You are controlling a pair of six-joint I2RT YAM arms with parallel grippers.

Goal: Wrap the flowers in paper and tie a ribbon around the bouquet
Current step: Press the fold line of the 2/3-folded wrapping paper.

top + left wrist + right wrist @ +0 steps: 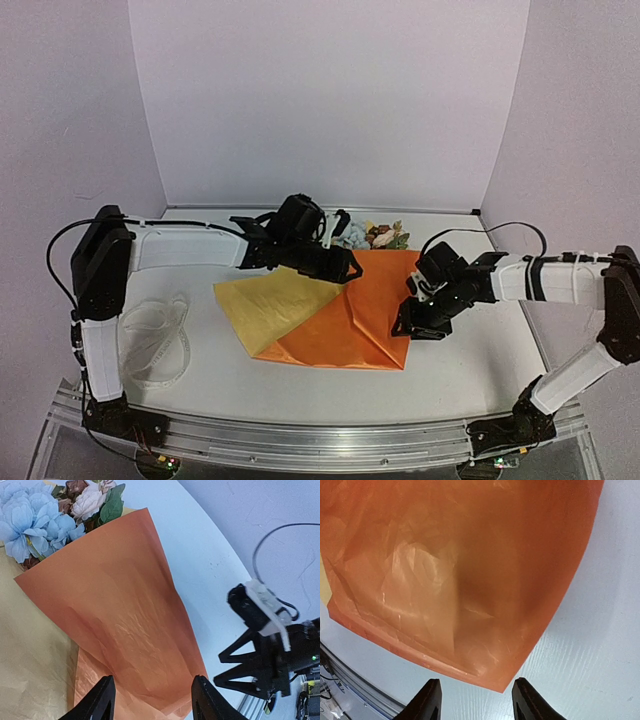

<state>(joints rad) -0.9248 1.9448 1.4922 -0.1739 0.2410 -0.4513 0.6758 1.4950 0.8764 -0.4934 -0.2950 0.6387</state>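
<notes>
The orange paper (350, 310) lies folded over the flowers (378, 236), whose pale blue and brown blooms stick out at its far end. A pale yellow backing flap (270, 305) spreads out to the left. My left gripper (348, 268) hovers open over the folded paper (125, 605) with nothing between its fingers; the blooms (30, 525) show at that view's upper left. My right gripper (407, 322) is open at the paper's near right corner (495, 680), which lies just ahead of its fingertips (427, 702), apart from them. The white ribbon (160, 340) lies coiled at the left.
The ribbon rests near the left arm's base, well away from the paper. Bare white table (470, 360) lies right of and in front of the paper. The metal rail (300, 435) runs along the near edge. White walls close in on three sides.
</notes>
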